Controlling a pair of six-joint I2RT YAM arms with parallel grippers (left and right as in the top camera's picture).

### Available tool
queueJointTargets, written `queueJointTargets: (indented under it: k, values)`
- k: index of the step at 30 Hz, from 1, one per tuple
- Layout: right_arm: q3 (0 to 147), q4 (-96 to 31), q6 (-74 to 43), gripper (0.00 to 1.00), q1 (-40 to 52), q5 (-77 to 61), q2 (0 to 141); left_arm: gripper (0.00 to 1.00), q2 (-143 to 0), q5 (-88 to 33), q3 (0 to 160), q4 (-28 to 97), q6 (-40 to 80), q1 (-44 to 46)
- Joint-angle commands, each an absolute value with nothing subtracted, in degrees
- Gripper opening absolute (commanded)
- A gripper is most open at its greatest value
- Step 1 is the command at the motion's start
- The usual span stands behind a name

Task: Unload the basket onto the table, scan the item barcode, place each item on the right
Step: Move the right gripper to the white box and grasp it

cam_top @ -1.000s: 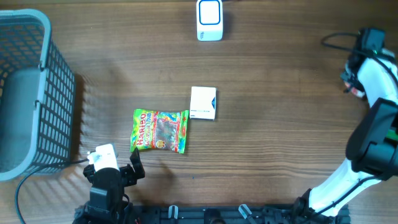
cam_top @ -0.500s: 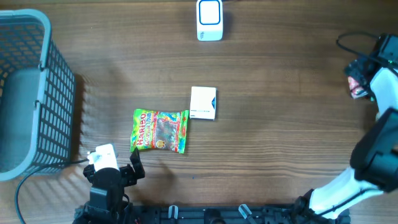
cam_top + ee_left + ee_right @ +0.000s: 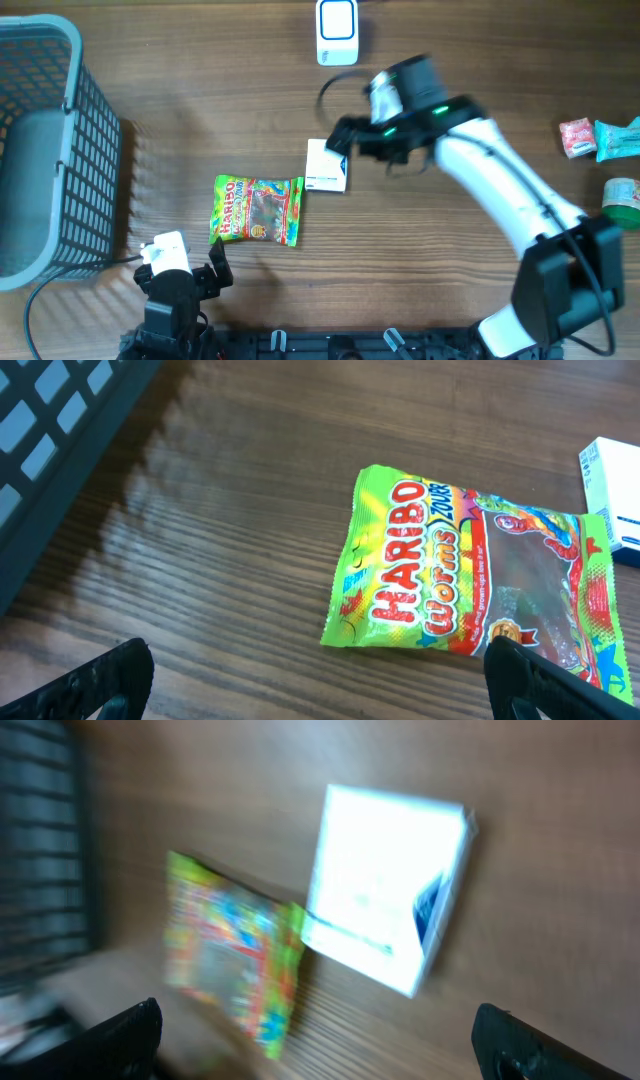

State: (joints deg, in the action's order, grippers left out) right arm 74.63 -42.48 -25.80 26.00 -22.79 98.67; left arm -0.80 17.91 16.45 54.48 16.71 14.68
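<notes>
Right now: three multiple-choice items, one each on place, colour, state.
1. White cardboard box versus green Haribo worms bag, overhead view: A) on it B) by its upper right corner C) left of it
2. Box's corner patch: A) red B) blue C) yellow
3. Right pincer: A) open, empty B) shut on box C) shut on bag
Key: B, box lies beside the bag's corner; B, blue shows at its edge; A, fingertips spread, nothing between.
</notes>
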Motion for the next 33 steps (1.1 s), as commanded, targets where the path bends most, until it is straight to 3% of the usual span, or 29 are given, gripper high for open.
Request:
queueJointTargets:
  k: [1,6,16,33]
  values:
    - [75.4,-44.3,-33.2,1.00,35.2,-0.8,99.2,1.00,-0.4,17.8,16.6,54.5,17.0,15.0]
    - [77.8,-45.2,-37.7,0.99,37.7,1.5,101.2,1.00,-0.4,17.8,16.6,54.5,17.0,15.0]
    - [91.6,-50.7,-39.7,0.99,39.9,1.3,119.9,1.00,-0.4,17.8,16.6,54.5,17.0,15.0]
    - [91.8,-55.0,-43.5,0.98,40.5,2.7,126.8,1.00,-0.4,17.8,16.6,54.5,17.0,15.0]
